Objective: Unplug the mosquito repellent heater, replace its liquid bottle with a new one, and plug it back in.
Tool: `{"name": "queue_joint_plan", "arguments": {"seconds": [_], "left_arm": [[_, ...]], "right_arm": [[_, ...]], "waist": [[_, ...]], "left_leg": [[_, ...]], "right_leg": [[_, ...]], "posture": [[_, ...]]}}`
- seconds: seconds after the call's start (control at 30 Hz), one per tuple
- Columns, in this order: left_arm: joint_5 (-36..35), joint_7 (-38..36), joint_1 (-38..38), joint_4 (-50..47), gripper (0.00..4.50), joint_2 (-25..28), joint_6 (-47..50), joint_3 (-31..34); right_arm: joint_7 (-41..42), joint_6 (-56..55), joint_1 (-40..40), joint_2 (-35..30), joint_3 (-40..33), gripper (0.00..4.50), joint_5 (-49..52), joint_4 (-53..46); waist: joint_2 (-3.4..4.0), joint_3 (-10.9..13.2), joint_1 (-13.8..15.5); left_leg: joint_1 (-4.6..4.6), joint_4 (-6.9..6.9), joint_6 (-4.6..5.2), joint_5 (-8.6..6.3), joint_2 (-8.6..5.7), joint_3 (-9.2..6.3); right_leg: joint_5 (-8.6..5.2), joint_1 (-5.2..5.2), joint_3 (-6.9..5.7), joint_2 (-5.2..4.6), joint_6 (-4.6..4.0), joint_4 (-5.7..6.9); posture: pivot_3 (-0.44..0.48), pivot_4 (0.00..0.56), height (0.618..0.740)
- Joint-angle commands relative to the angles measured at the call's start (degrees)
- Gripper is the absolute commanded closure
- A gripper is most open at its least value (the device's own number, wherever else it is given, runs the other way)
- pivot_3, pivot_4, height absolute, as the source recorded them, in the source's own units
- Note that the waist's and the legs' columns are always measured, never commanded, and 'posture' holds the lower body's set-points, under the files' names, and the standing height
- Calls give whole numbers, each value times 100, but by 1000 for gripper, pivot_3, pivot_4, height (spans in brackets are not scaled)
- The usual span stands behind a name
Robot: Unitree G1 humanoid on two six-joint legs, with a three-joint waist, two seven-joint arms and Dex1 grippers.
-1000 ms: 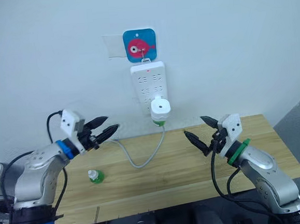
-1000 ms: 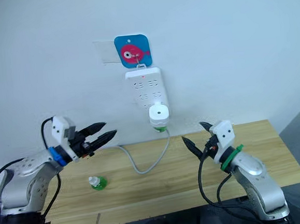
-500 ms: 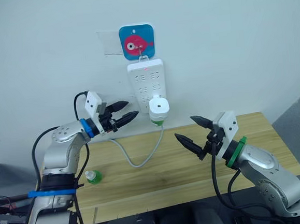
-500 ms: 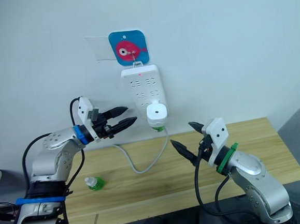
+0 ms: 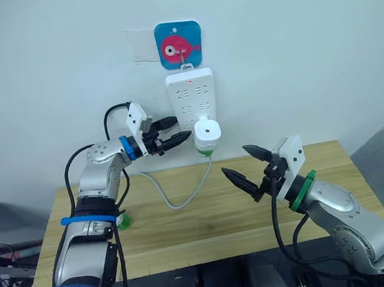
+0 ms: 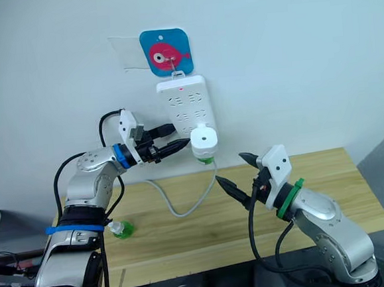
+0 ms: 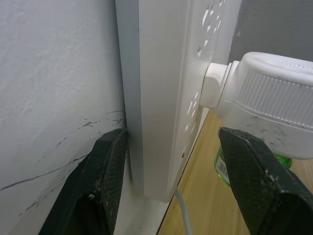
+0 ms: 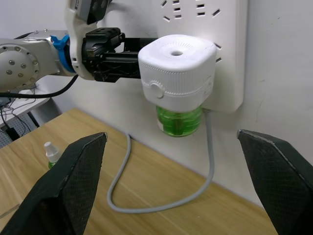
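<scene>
Wooden table [image 5: 355,184] below, white wall behind, and a long white power strip [image 5: 191,98] hanging on it under a blue fish sign [image 5: 178,45], its grey cable [image 5: 176,201] looping across the tabletop. The heater [image 5: 206,133] sits plugged into the strip's lower end, green bottle [image 8: 179,121] beneath it. Left gripper [image 5: 180,131] is right beside the heater, fingers apart. Right gripper [image 5: 245,164] hovers over the table, spread wide, holding nothing. A spare green bottle [image 6: 122,228] stands near the table's left edge.
</scene>
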Motion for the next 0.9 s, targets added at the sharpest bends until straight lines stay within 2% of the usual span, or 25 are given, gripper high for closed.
{"name": "queue_joint_plan", "arguments": {"seconds": [0.03,0.3,0.47,0.53,0.77,0.9], "left_arm": [[110,-31,-234,187,1422,-96,-163,-44],[168,-352,-386,390,1422,-286,-277,-107],[97,-394,-299,55,1422,-348,-116,-106],[79,-383,-323,27,1422,-387,-56,-97],[52,-439,-331,-98,1422,-449,69,-110],[-142,-399,-350,-385,1422,-368,498,24]], "right_arm": [[-23,39,11,-46,-130,0,184,-316],[-115,201,-70,-90,-118,0,299,-358],[-136,172,-89,-82,-7,0,241,-294],[-97,127,-141,-115,20,0,179,-167],[-85,75,-229,-85,-16,0,168,44],[-55,49,-252,-130,45,0,111,40]], "waist": [[1,26,-5],[-7,108,-10],[-8,136,-7],[-10,143,0],[-5,184,4],[-9,231,3]], "left_leg": [[0,3,1,1,0,3],[-2,2,-19,19,8,4],[-14,1,-24,22,8,-1],[-29,2,-25,22,8,-8],[-77,15,-27,24,6,-16],[-80,17,-27,24,7,-18]], "right_leg": [[4,1,3,1,0,0],[15,-3,2,6,-3,-1],[16,-11,-3,6,-4,-4],[16,-18,-10,6,-4,-6],[27,-58,-20,6,-12,-6],[29,-59,-23,6,-15,-6]], "posture": [[-191,252,740],[-181,271,740],[-168,254,740],[-161,276,740],[-168,286,740],[-183,292,740]]}}
